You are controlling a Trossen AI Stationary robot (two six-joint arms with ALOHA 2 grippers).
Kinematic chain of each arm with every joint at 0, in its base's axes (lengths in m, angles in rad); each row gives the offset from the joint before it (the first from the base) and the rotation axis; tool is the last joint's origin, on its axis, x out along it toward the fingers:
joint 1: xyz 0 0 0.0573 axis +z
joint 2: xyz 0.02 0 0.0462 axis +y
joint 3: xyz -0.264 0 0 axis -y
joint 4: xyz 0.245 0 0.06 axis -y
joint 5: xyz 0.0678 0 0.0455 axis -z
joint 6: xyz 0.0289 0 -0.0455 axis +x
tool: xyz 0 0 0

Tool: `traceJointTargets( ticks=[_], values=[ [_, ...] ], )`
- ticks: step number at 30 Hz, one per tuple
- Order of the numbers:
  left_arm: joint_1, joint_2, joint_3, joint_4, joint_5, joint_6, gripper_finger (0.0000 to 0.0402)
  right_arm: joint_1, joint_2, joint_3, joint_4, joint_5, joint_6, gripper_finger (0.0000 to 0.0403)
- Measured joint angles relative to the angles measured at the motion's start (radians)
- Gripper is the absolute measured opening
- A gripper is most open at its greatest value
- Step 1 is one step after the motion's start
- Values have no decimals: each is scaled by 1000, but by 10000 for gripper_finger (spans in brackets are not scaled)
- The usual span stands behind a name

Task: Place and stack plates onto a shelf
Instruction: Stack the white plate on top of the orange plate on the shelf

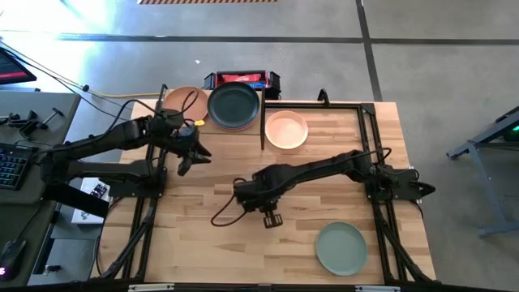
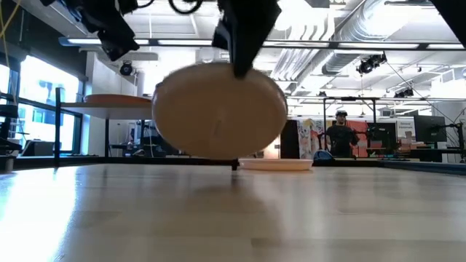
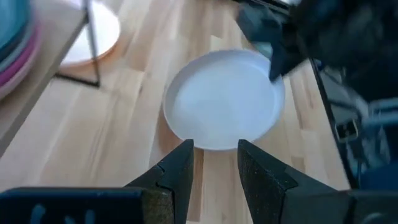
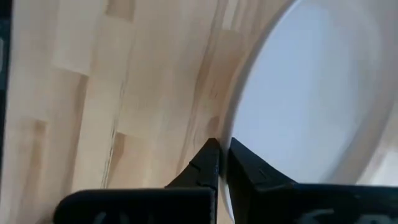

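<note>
Pinching the rim of a round, matte off-white plate (image 3: 222, 99), the right gripper (image 4: 217, 163) is seen with its dark fingers closed tight on the thin edge; the plate is lifted off the plank-grained wooden table (image 1: 211, 243) near its middle and tilted, as the low view shows. The left gripper (image 3: 214, 163) is held above the table just beside that plate, its two blocky fingers parted with nothing between them. On the light-wood shelf (image 1: 195, 104) with thin black posts at the table's far edge, a dark green plate (image 1: 233, 104) is stacked on others, pink and pale rims showing under it. A shallow peach plate (image 1: 286, 129) is lying on the table just beside the shelf, and a sage green plate (image 1: 340, 247) is lying near the right front corner.
</note>
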Motion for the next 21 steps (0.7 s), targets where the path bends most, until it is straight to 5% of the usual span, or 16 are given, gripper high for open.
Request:
traceJointTargets(
  ticks=[6,21],
  values=[
    [-73,0,0,61,0,117,113,-7,-1,142,-81,-2,-17,0],
    [-212,22,0,101,8,229,113,1,-36,122,-115,-103,-112,0]
  ],
)
